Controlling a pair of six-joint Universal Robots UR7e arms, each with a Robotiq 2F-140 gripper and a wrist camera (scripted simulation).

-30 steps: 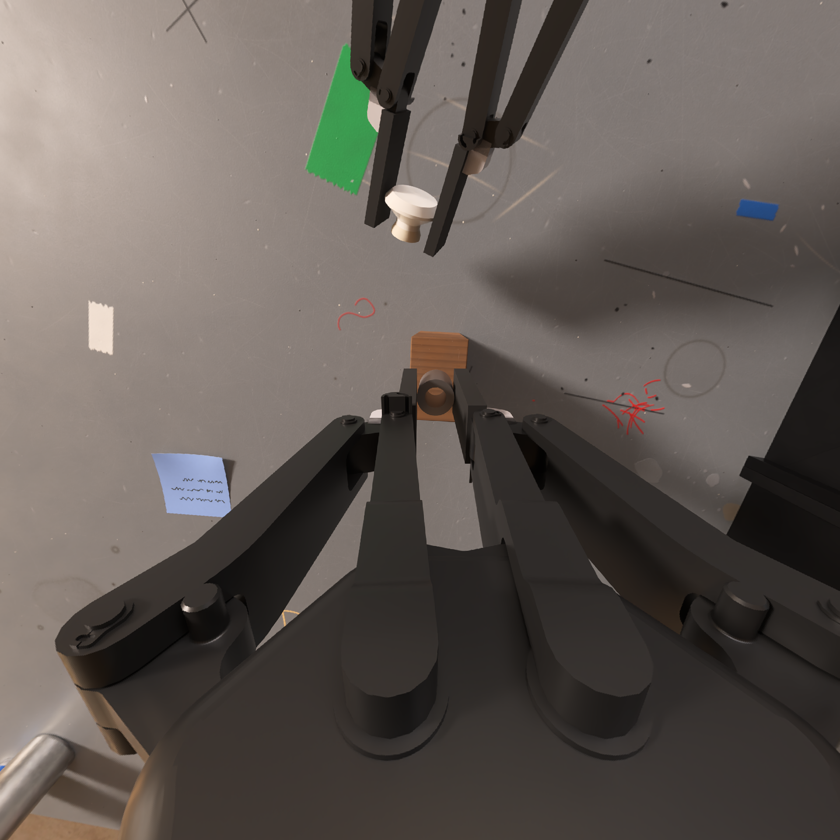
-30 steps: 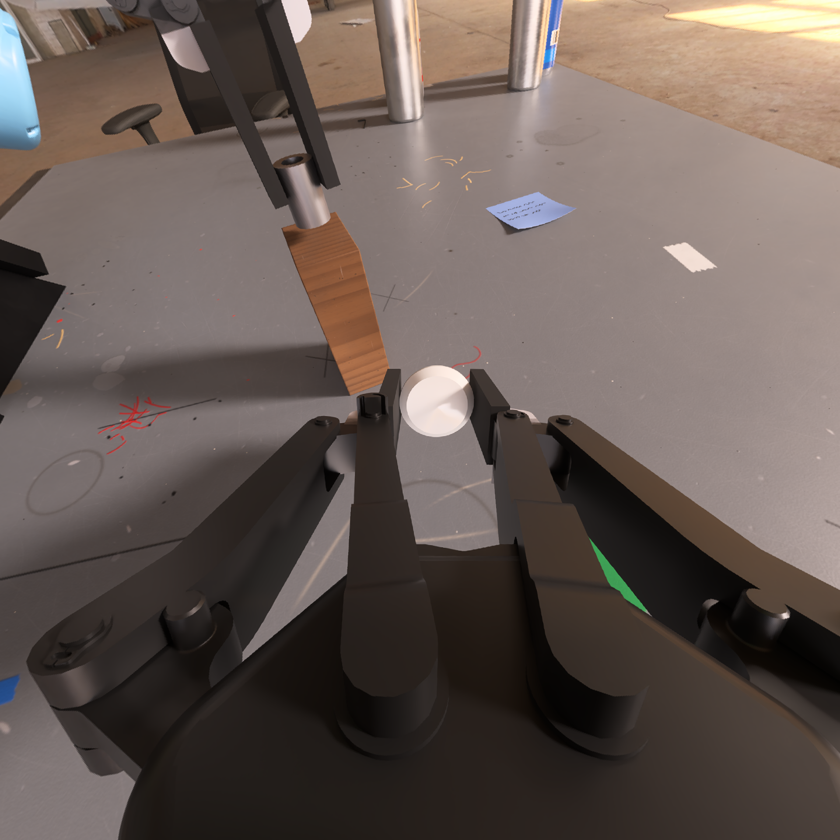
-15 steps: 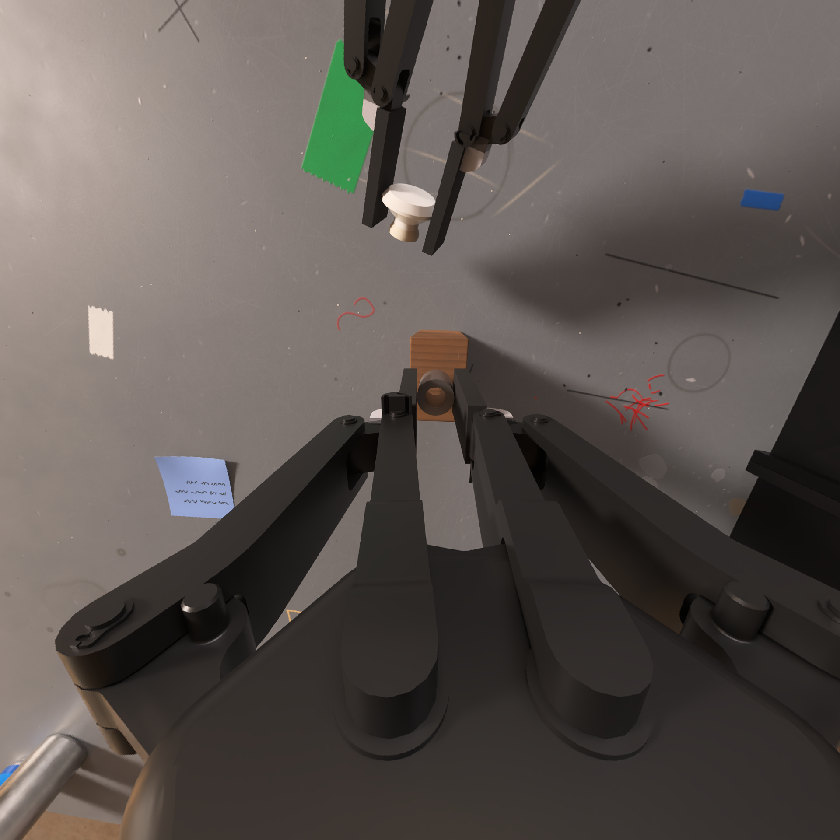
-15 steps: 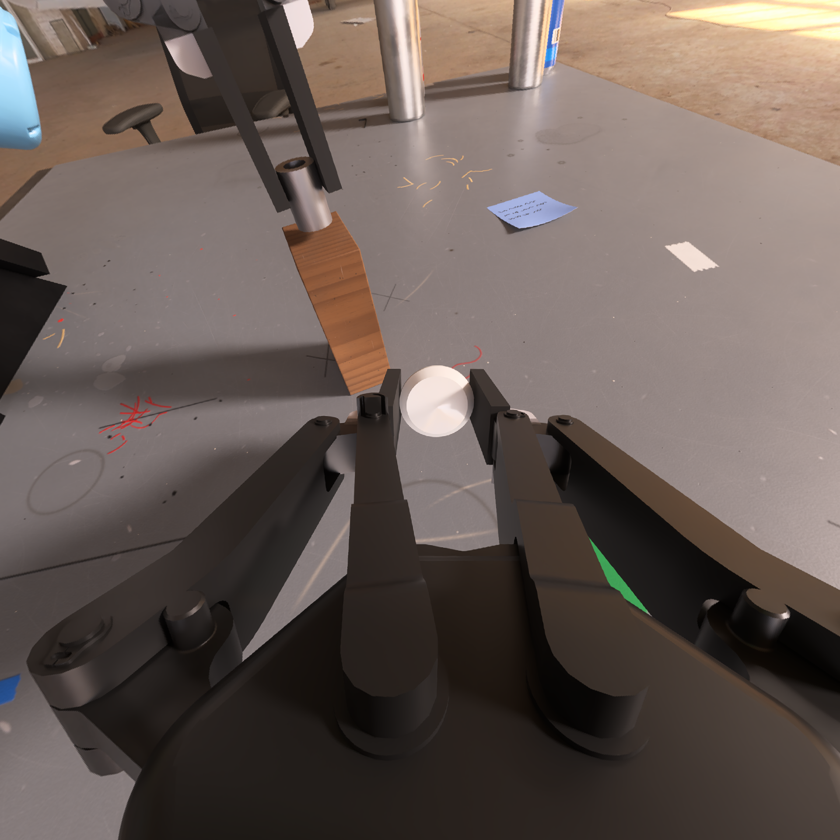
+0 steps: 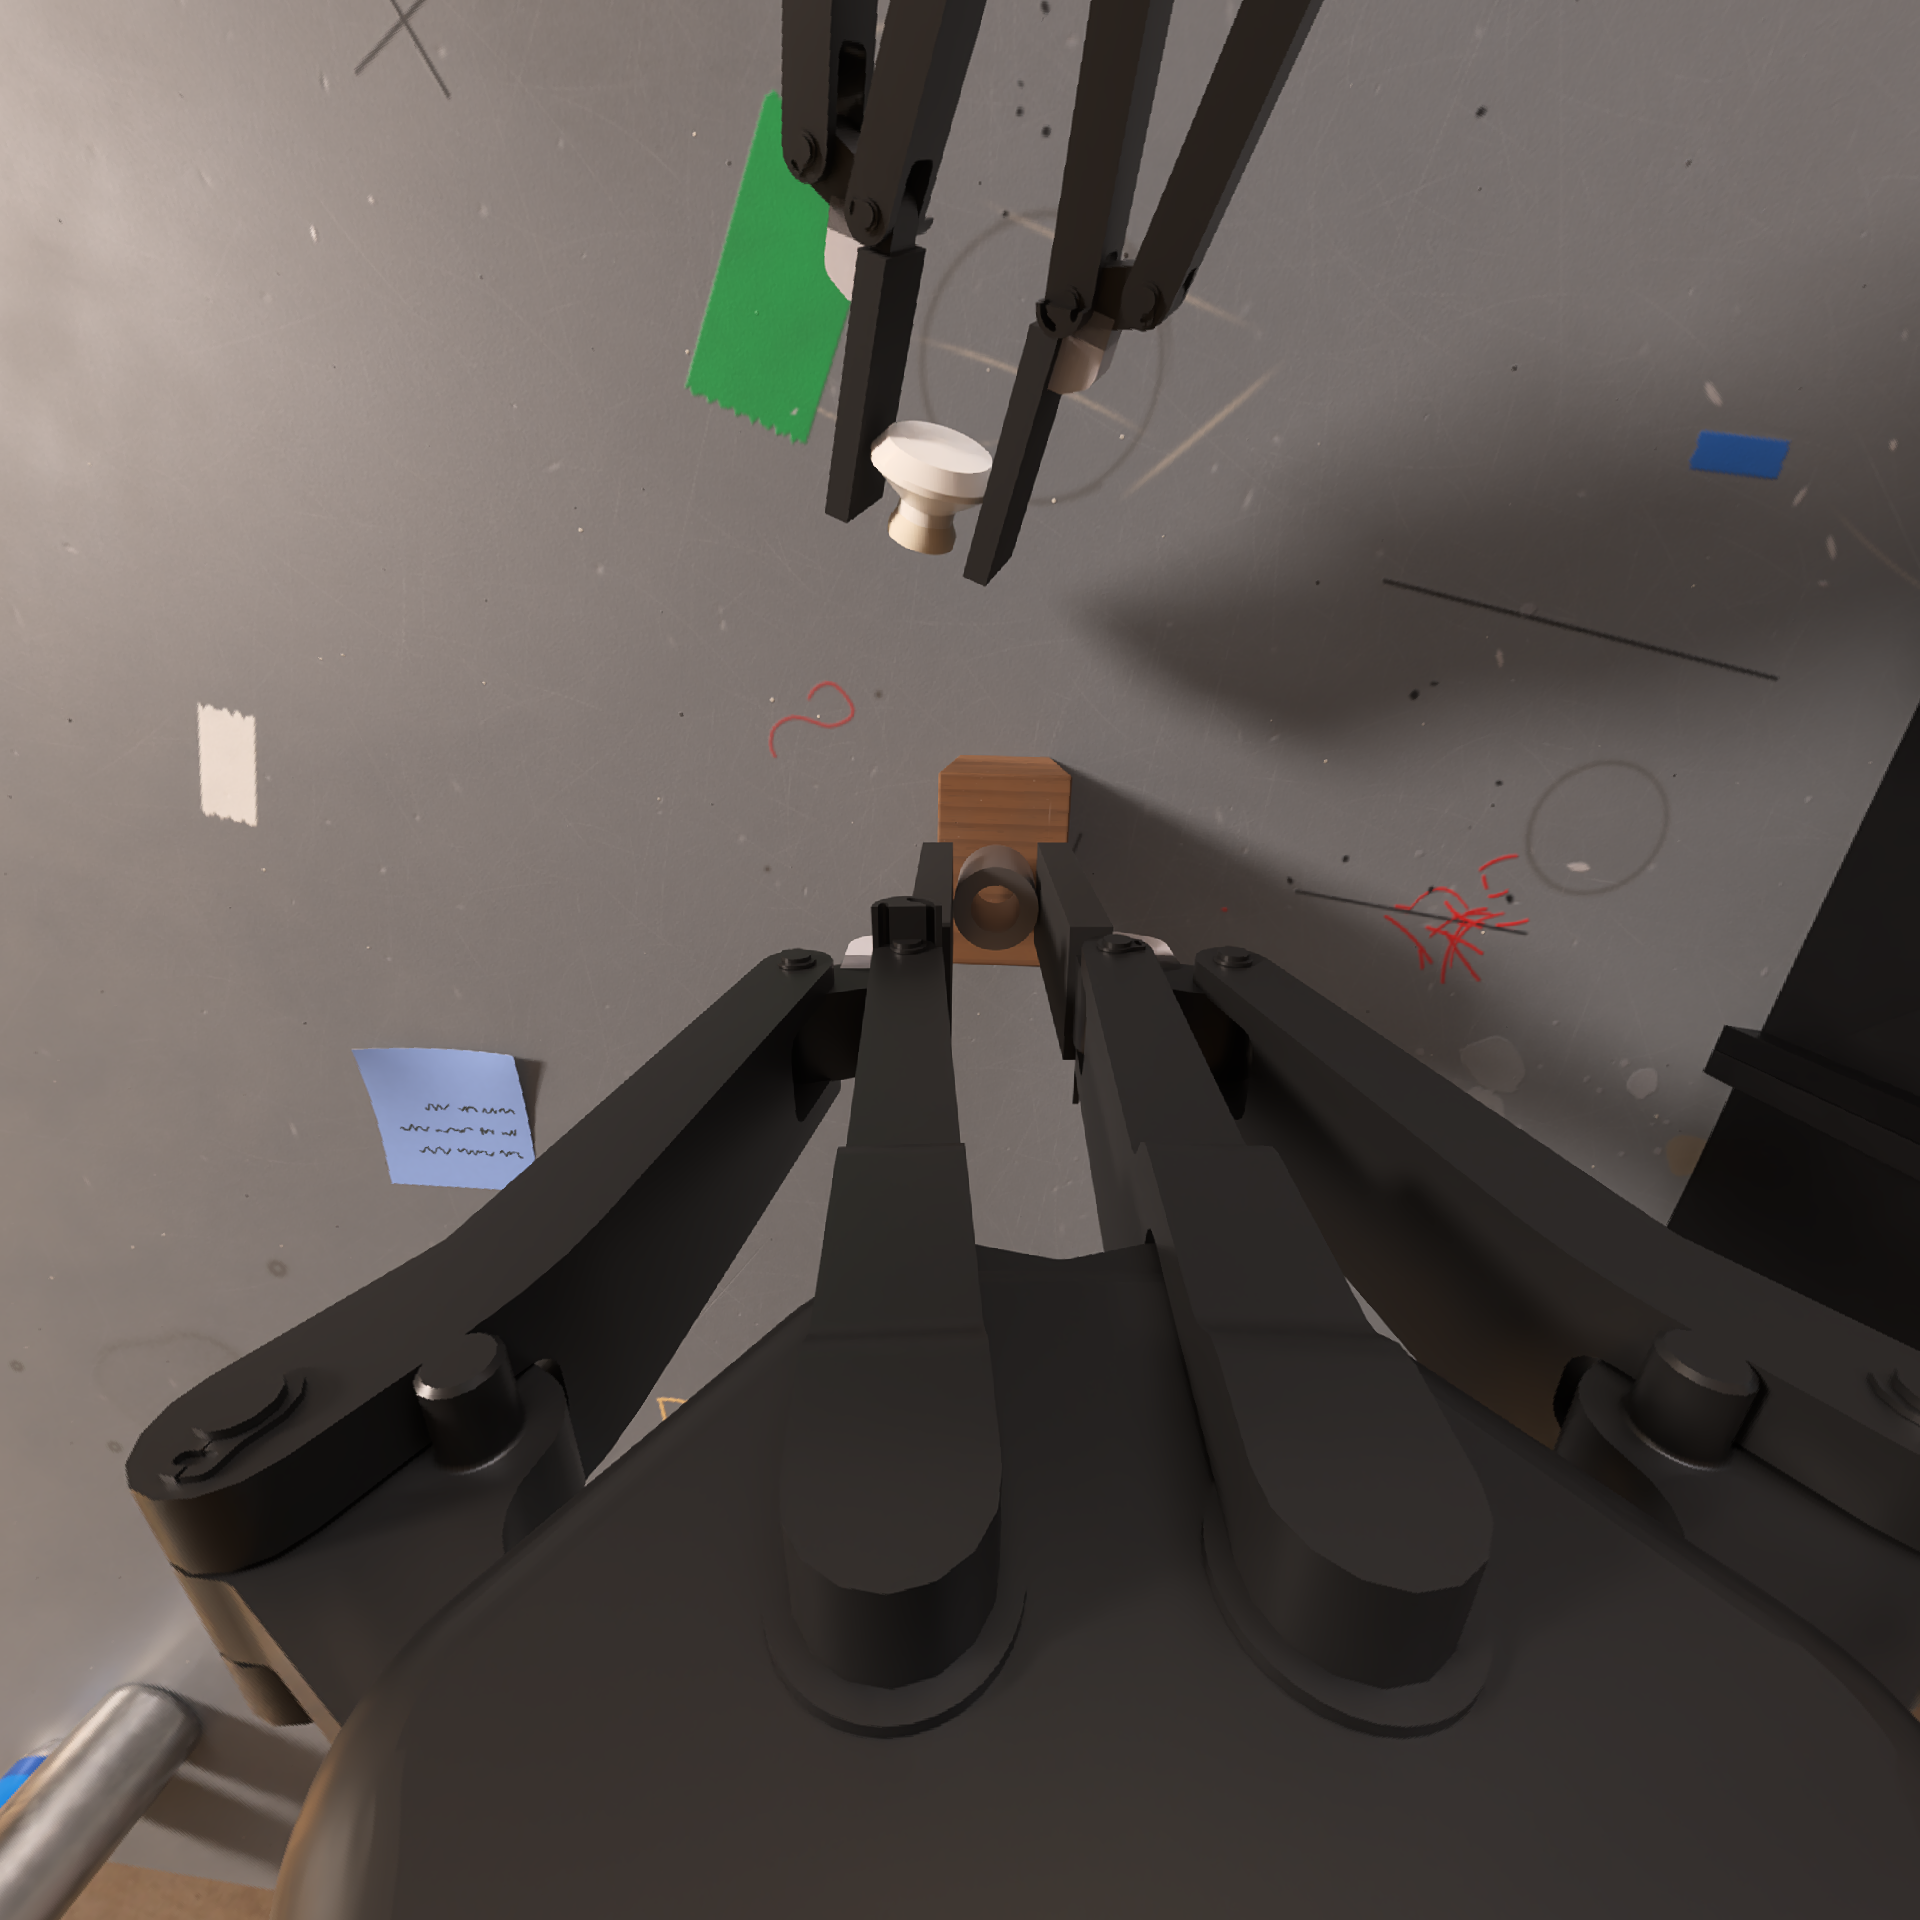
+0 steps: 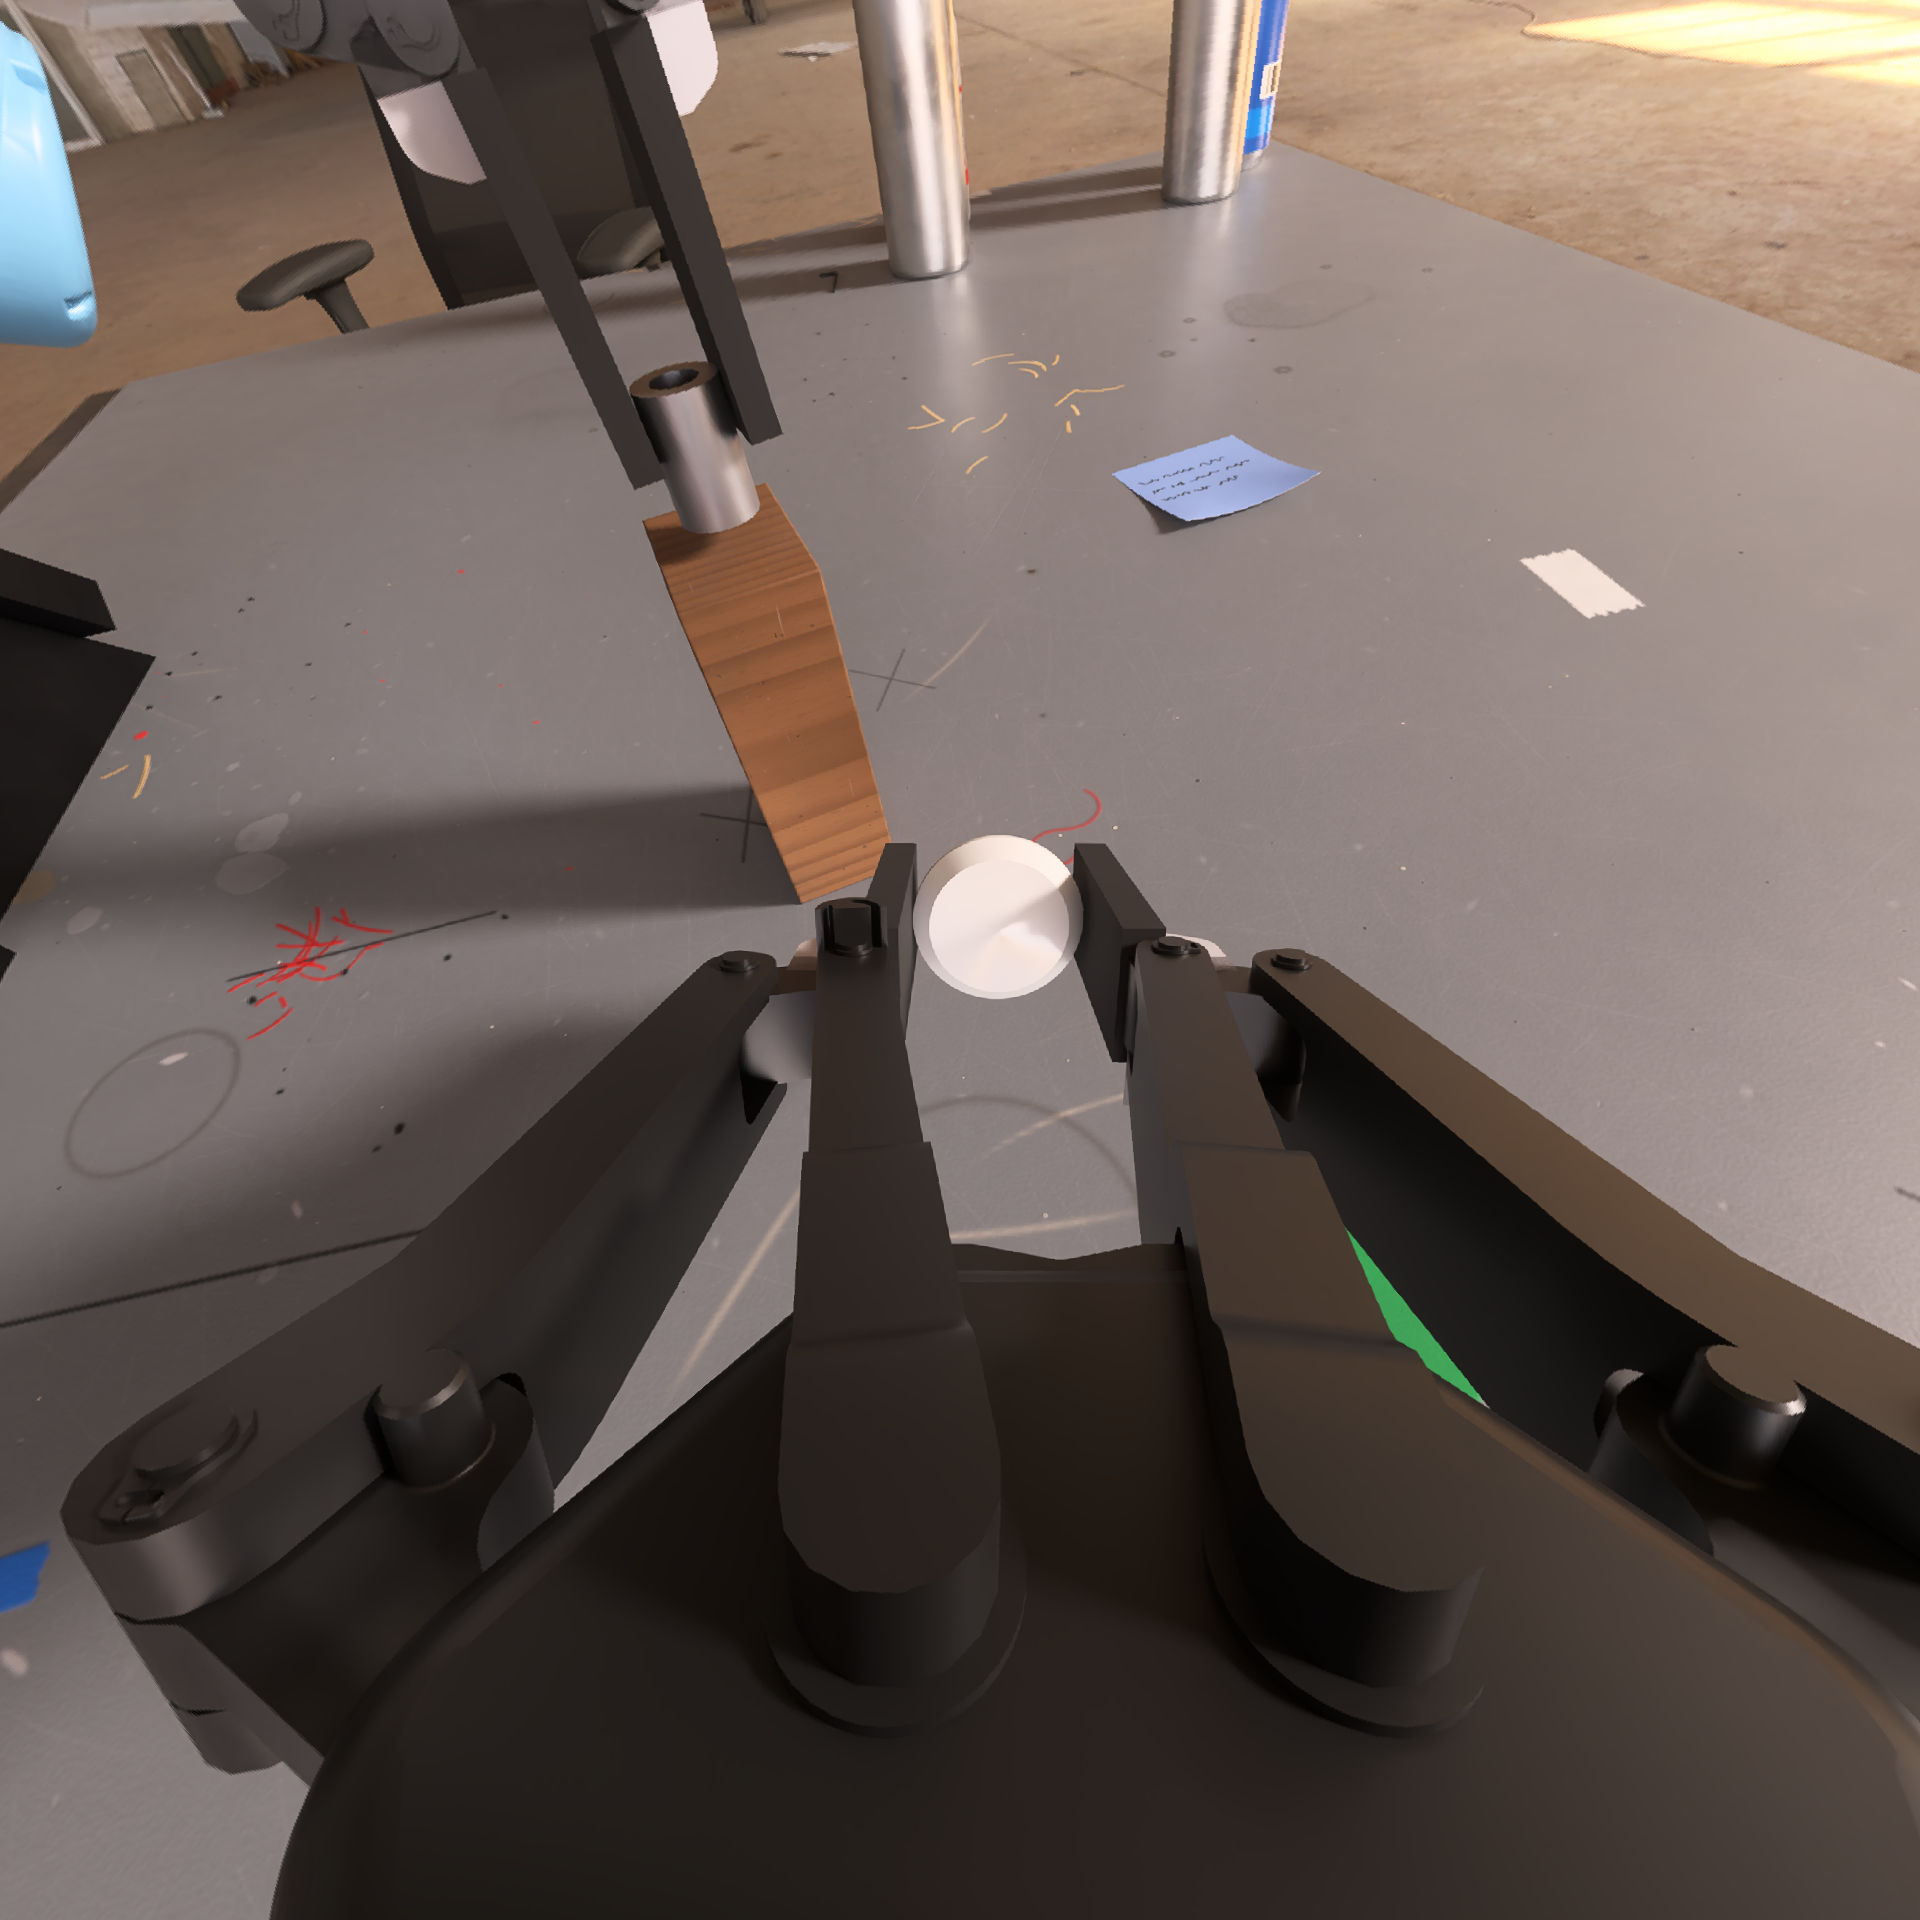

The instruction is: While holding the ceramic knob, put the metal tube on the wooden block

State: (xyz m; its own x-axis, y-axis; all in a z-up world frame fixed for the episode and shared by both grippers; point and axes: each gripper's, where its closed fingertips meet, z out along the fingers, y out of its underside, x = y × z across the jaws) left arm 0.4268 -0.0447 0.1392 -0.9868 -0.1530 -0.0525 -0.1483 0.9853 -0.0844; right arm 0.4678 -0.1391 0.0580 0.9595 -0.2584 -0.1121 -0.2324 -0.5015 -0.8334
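- The left gripper [image 5: 995, 906] points straight down, its fingers [image 5: 932, 902] closed on the metal tube [image 5: 995, 906].
- The right gripper [image 6: 995, 914] reaches forward, tilted downward, fingers [image 6: 896, 894] clamped on the ceramic knob [image 6: 995, 920].

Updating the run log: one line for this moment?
left gripper: shut on metal tube | tube on wooden block | right gripper: shut on ceramic knob

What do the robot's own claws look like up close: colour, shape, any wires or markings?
Both look alike. The left gripper and right gripper are matt black to dark grey: a rounded body, two long jointed linkage bars on each side with round pins and small screws, ending in slim flat fingers. No cables, stripes or markings show.
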